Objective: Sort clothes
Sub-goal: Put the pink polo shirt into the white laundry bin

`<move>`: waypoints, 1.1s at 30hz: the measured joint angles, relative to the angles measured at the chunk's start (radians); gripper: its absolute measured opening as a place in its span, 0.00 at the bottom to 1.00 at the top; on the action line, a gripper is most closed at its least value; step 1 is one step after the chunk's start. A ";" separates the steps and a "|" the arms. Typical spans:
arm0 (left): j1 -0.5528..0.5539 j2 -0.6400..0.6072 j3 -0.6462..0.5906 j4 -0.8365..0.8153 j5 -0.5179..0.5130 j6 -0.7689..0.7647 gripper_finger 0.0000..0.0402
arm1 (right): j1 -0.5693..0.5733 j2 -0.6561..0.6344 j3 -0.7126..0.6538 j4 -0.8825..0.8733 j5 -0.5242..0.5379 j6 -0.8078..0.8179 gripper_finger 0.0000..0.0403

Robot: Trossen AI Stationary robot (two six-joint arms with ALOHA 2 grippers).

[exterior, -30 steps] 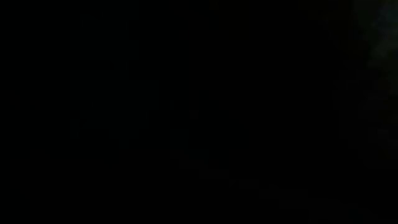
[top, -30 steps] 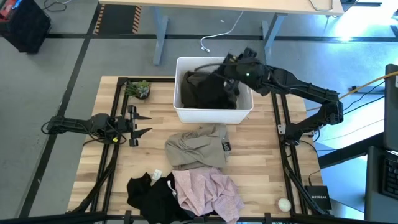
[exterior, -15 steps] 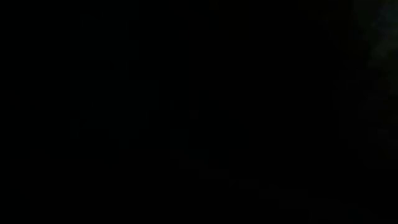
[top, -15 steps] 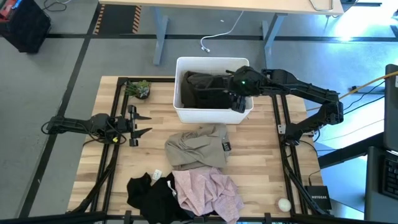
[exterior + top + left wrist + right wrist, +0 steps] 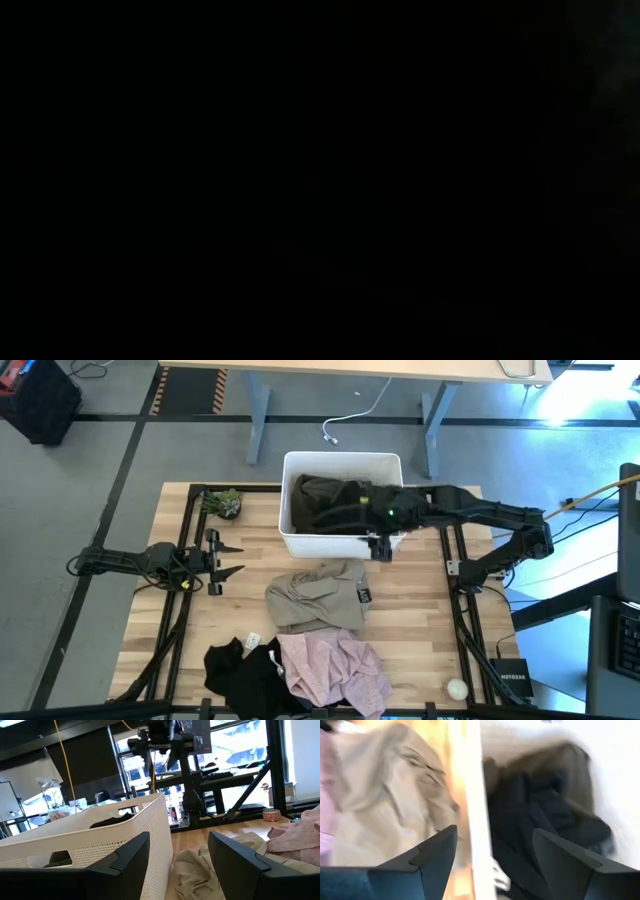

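Note:
Dark olive and navy clothes (image 5: 330, 505) lie in the white bin (image 5: 340, 457) at the table's far middle. A khaki garment (image 5: 318, 595) lies spread on the table in front of the bin. A pale pink garment (image 5: 335, 665) and a black one (image 5: 240, 665) lie at the near edge. My right gripper (image 5: 382, 543) is open and empty above the bin's near wall. In its wrist view (image 5: 495, 832) the rim (image 5: 472, 795) runs between its fingers. My left gripper (image 5: 228, 558) is open and empty at the table's left. The low view is black.
A small green plant (image 5: 222, 503) stands left of the bin. A white ball (image 5: 457, 687) and a black box (image 5: 510, 675) lie at the near right corner. Black frame rails run along both sides of the table. Bare wood shows right of the khaki garment.
My right gripper has gone from over the inside of the bin toward the table's near edge and now stands over the bin's near wall. The dark clothes stay in the bin.

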 joint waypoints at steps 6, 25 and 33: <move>0.000 0.000 0.000 0.000 0.000 -0.010 0.49 | 0.152 0.022 0.000 0.135 0.000 0.024 0.68; 0.000 0.000 0.000 -0.001 0.000 -0.003 0.49 | 0.441 0.353 -0.001 0.265 -0.101 -0.003 0.68; 0.000 0.000 0.000 0.000 0.000 -0.003 0.49 | 0.509 0.388 0.000 0.346 -0.423 0.001 0.68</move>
